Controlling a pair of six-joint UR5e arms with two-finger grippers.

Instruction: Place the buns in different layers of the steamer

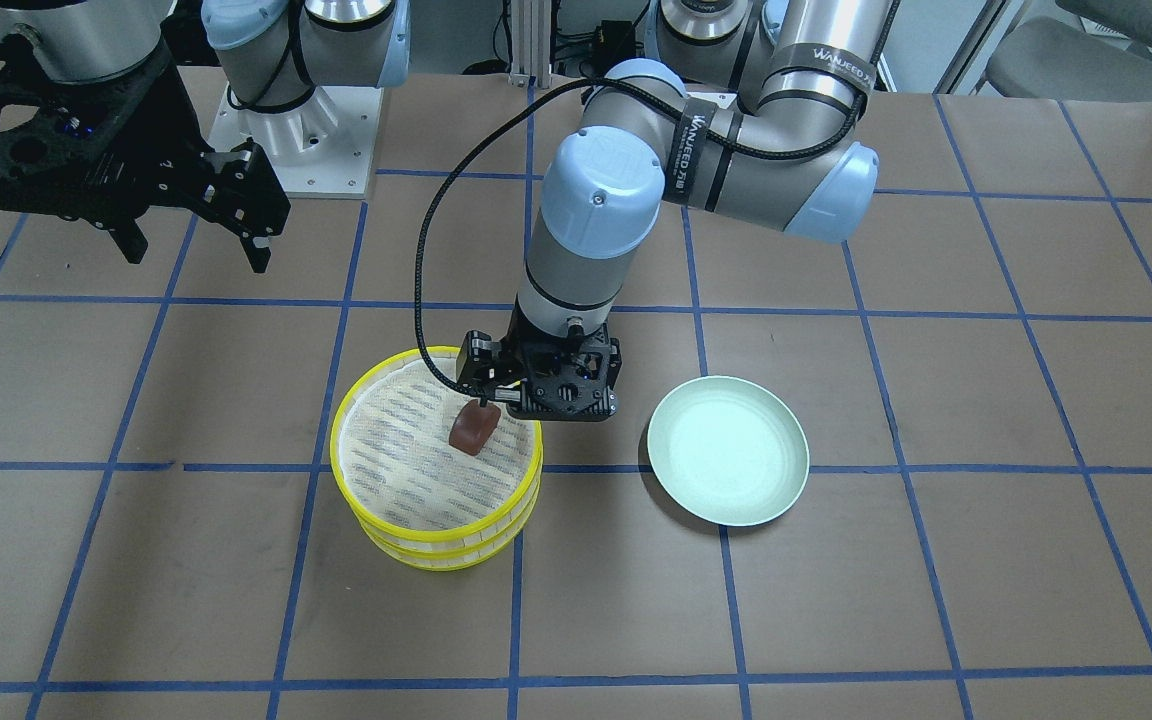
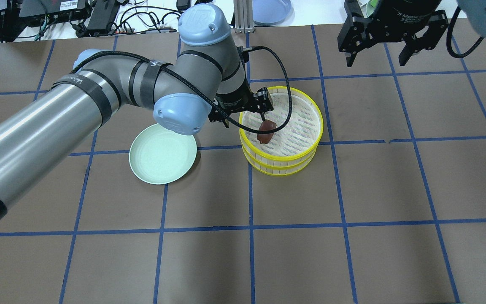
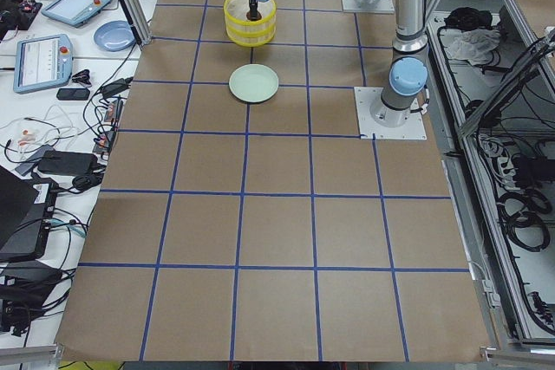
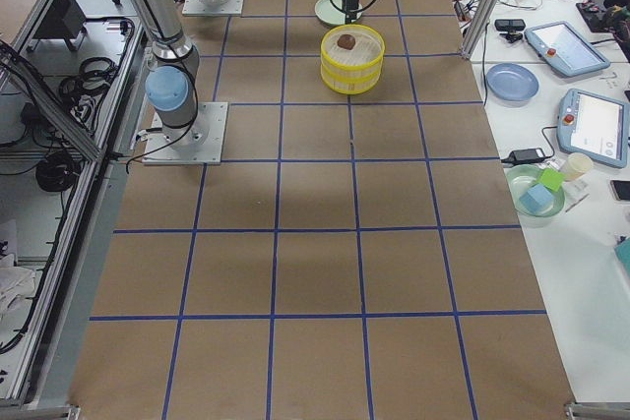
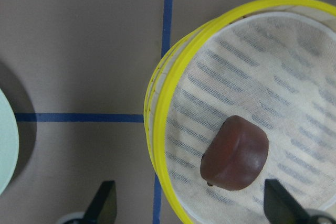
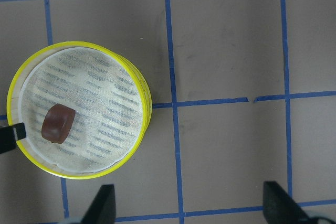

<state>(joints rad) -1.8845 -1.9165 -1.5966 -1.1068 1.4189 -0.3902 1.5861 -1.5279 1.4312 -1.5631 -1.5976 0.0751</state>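
The steamer (image 1: 338, 440) is two stacked trays with yellow rims, seen mid-table in the overhead view (image 2: 319, 126). The dark reddish-brown bun (image 1: 473, 430) lies on the white mesh of the top tray (image 5: 157, 129); it also shows in the left wrist view (image 5: 235, 153) and the right wrist view (image 6: 58, 123). My left gripper (image 5: 191, 205) hangs well above the tray's edge, open, its fingers higher than the bun and not around it. My right gripper (image 2: 376, 59) is open and empty, raised well away from the steamer. The cream-white bun is not visible in any view.
A pale green plate (image 1: 728, 450) lies on the brown paper beside the steamer, on my left side, with nothing in it. Blue tape lines grid the table. The left arm's black cable (image 2: 283, 80) loops over the steamer.
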